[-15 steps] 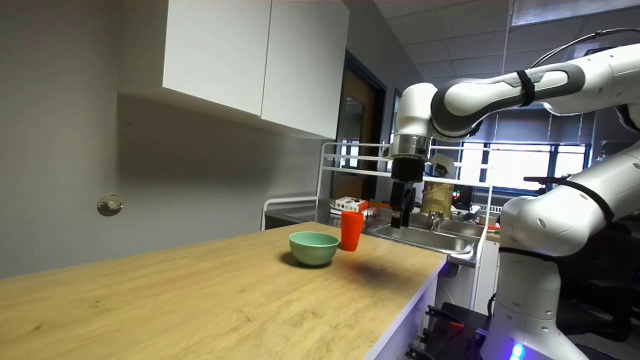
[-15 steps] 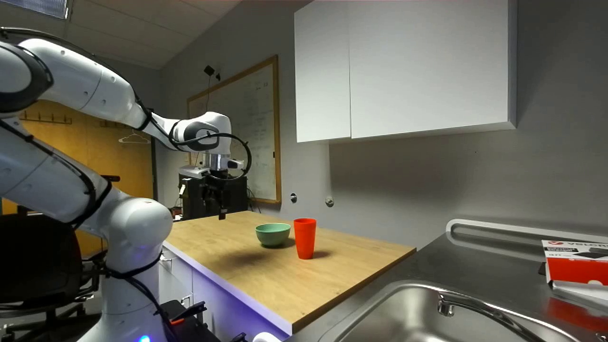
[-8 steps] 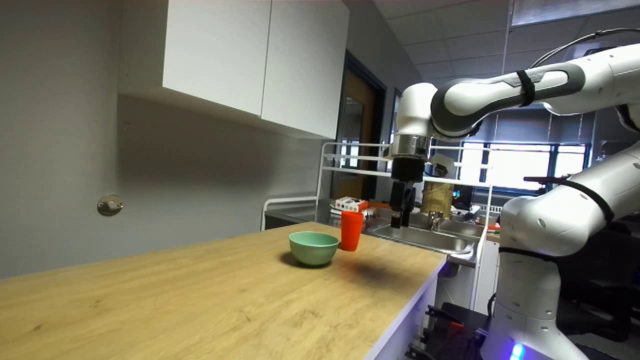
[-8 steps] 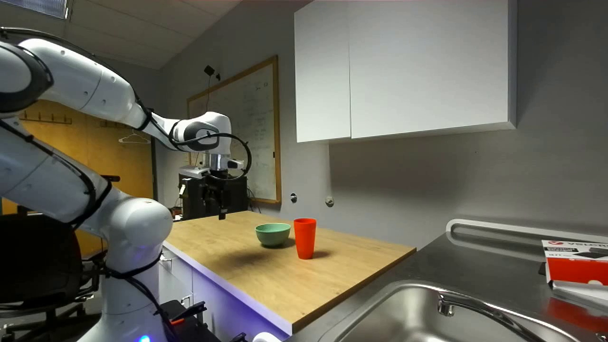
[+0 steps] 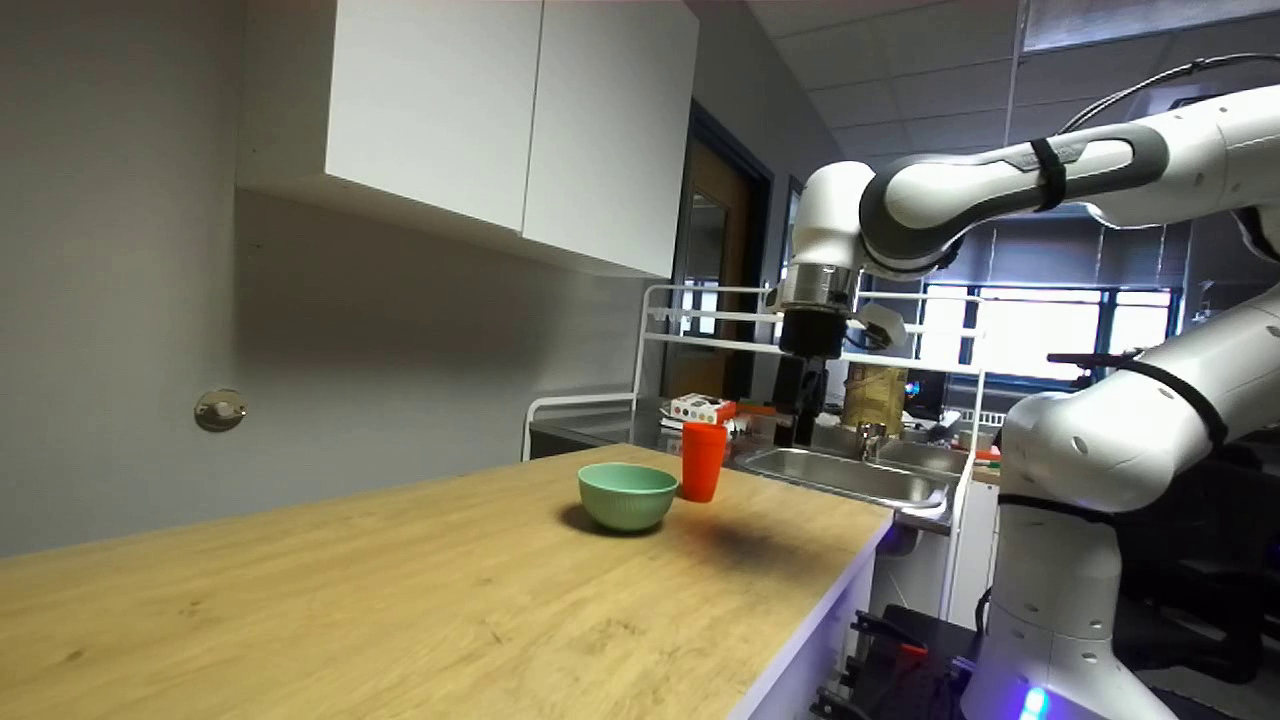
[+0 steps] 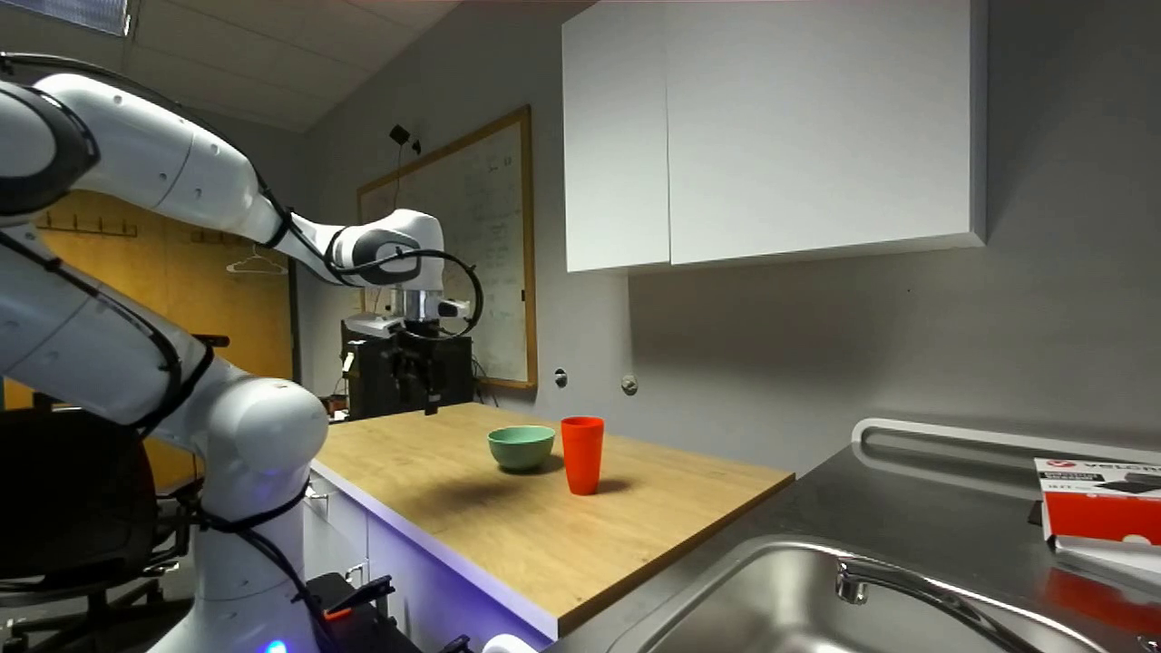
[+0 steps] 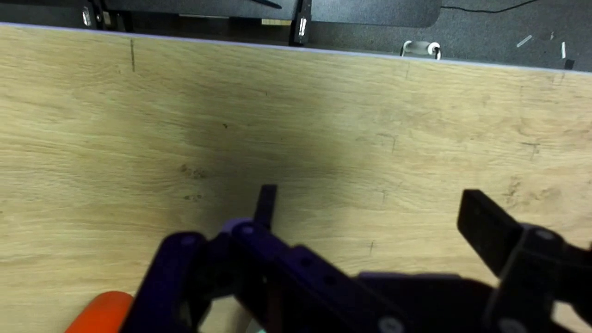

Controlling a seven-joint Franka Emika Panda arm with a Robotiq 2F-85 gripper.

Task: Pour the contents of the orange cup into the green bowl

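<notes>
The orange cup [image 5: 704, 464] stands upright on the wooden counter [image 5: 420, 600] in both exterior views [image 6: 582, 456]. Its contents are not visible. The green bowl [image 5: 628, 500] sits upright beside it, also in both exterior views [image 6: 521, 450]. My gripper [image 5: 793, 440] hangs above the counter, pointing down, higher than the cup and apart from both things. In the wrist view my gripper [image 7: 368, 192] has its fingers wide apart with only counter between them. There the orange cup [image 7: 102, 314] is cut off at the lower left, and the green bowl is almost fully hidden behind the finger.
White wall cabinets [image 6: 771, 136] overhang the back of the counter. A sink [image 6: 798, 589] with a faucet [image 6: 925, 594] adjoins the counter's end, with a red and white box [image 6: 1102, 508] beyond. A white rack [image 5: 720, 348] stands near the sink.
My gripper has risen slightly and shifted a little toward the cup and bowl side. The orange cup and green bowl have not moved.
</notes>
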